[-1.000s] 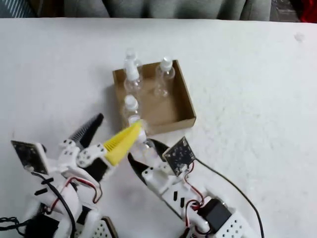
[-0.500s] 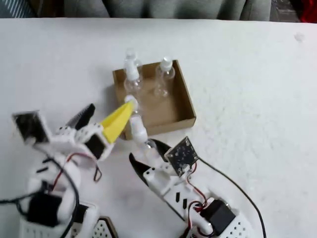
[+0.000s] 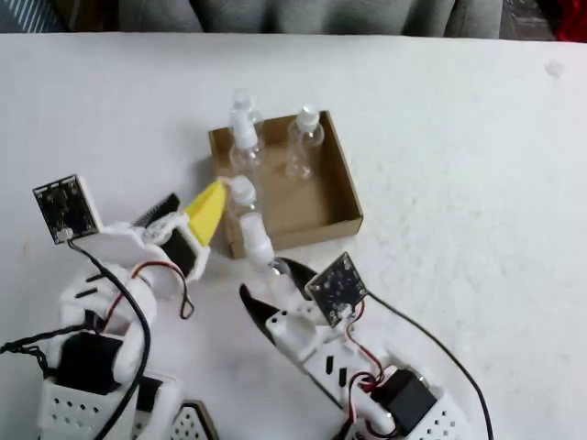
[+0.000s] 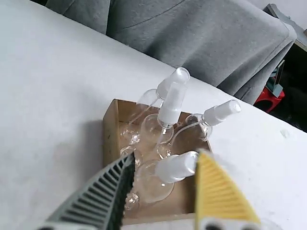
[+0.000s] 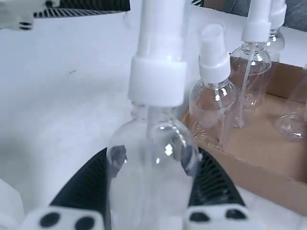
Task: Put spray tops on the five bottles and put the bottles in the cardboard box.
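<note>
My right gripper [image 3: 268, 277] [image 5: 151, 160] is shut on a clear bottle [image 3: 271, 269] [image 5: 148, 134] with a white spray top [image 3: 256, 244] [image 5: 158, 79]. It holds the bottle tilted just outside the front wall of the cardboard box [image 3: 344, 179] [image 5: 261, 167]. Several capped bottles stand in the box, one of them [image 3: 240, 194] [image 4: 156, 184] near the front left corner. My left gripper [image 3: 190, 200] [image 4: 165, 160] is open beside that corner, its black and yellow fingers holding nothing.
The white table [image 3: 459, 137] stretches wide to the right of the box and behind it. Grey cloth [image 4: 201, 43] hangs past the far table edge. Both arm bases crowd the near edge.
My left gripper has drawn back from the held bottle's spray top, left and toward the box's front left corner, staying open. The right arm has kept the bottle nearly still.
</note>
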`<state>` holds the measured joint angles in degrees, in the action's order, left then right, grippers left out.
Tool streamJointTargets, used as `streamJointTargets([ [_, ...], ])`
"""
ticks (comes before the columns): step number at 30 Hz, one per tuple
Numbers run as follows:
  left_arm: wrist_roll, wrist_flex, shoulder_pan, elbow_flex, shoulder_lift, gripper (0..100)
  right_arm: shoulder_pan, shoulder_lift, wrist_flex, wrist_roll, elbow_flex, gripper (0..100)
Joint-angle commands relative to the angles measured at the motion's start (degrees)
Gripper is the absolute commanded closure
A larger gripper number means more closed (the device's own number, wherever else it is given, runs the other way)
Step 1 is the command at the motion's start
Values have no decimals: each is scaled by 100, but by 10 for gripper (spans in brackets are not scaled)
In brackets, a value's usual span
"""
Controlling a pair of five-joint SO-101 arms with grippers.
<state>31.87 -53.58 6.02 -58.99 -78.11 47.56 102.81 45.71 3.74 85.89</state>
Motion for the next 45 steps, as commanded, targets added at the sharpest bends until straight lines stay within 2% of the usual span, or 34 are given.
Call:
streamJointTargets([
  [1, -123, 158, 479, 325, 57, 966, -198, 66, 22, -9, -352, 983],
  [5, -273, 211, 1059, 62, 31, 892, -268, 66, 22, -9, -360, 983],
  [11, -290, 211, 1666, -35, 31, 899, -251, 66, 22, -9, -360, 983],
  [18, -299, 334, 1956, -264, 31, 898, -251, 66, 31, -9, -360, 983],
  [25, -316, 325, 1912, -264, 22, 898, -303, 66, 22, -9, -360, 983],
  [30, -782, 316, 1912, -264, 22, 898, -1059, 66, 22, -9, -642, 983],
  [34, -826, 26, 1965, -220, -4, 898, -1798, 57, -40, 44, -923, 983],
  [39, -835, -316, 2053, -264, -884, 898, -2229, 48, -620, 53, -1055, 983],
  [42, -835, -668, 2642, -352, -1833, 898, -2352, 40, -1121, 440, -1046, 983],
  [45, -835, -686, 3310, -756, -2712, 898, -2343, 40, -1543, 844, -1046, 983],
])
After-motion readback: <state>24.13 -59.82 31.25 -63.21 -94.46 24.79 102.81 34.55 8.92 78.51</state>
